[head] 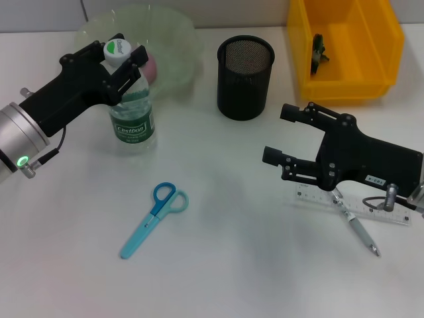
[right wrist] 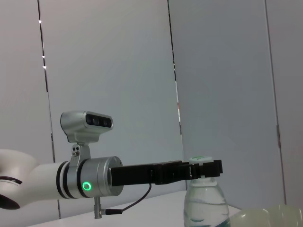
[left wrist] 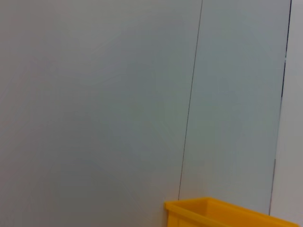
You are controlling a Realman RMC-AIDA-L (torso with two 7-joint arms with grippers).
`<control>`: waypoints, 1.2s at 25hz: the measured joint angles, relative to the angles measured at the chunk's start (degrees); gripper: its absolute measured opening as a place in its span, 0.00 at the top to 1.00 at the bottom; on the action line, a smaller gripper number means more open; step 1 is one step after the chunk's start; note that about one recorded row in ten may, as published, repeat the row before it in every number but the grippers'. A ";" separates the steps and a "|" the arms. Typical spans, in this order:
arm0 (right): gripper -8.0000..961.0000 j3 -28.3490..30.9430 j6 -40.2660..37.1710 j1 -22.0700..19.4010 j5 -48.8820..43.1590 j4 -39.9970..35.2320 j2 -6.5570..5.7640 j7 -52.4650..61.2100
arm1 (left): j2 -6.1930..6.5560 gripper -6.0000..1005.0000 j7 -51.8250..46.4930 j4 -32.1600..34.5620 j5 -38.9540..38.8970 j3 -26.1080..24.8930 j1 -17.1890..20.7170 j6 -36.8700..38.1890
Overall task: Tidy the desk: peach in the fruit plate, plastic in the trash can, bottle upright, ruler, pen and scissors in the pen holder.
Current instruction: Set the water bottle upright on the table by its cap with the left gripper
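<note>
A clear bottle (head: 132, 122) with a white cap stands upright at the left, in front of the pale green fruit plate (head: 169, 33). My left gripper (head: 132, 61) is shut on its neck; the right wrist view shows the same grip, with the left gripper (right wrist: 203, 169) on the bottle (right wrist: 206, 208). A pink peach (head: 152, 66) lies in the plate behind it. Blue scissors (head: 156, 211) lie flat near the front. My right gripper (head: 277, 134) hangs open and empty above the end of the clear ruler (head: 354, 207) and the pen (head: 361, 232). The black mesh pen holder (head: 245, 78) stands at centre back.
A yellow bin (head: 344, 50) at the back right holds a dark crumpled piece (head: 319, 54); its corner (left wrist: 222, 213) shows in the left wrist view. The plate's rim (right wrist: 270, 216) shows in the right wrist view. White tabletop lies between scissors and ruler.
</note>
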 joint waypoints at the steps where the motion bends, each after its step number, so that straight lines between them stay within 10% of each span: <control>1: 0.15 -0.08 0.01 0.02 0.01 0.01 0.00 -0.01 | 0.00 0.46 0.00 0.00 0.00 0.00 0.00 0.00; 30: 0.15 -0.21 -0.19 0.03 0.01 -0.03 0.08 -0.03 | 0.00 0.42 1.59 -1.00 -0.08 0.21 -0.57 0.15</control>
